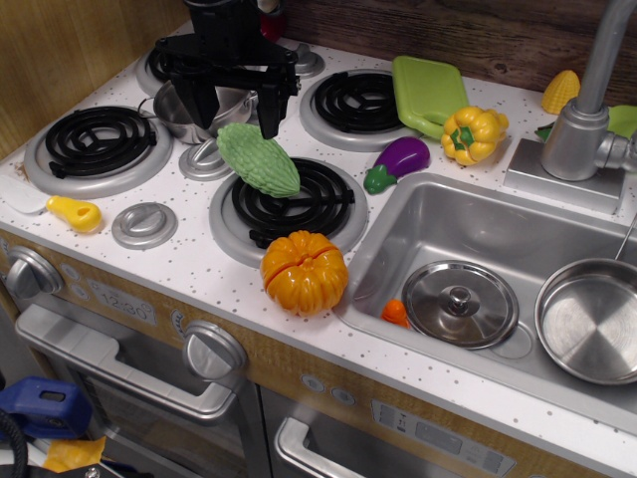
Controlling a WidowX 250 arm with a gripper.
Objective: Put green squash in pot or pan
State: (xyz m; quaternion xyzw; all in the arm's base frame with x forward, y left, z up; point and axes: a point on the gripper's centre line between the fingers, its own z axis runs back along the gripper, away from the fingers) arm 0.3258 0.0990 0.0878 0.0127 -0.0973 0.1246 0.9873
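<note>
While your gripper (237,108) hangs open over the pot (189,112), the squash (258,158) lies loose on the burner (290,203), just below its fingers.

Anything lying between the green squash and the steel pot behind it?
Nothing loose: in this view only the gripper with open jaws hangs there, above the green squash and in front of the pot.

Bright, even overhead light glares off the sink (468,224); corners perhaps slightly soft.
</note>
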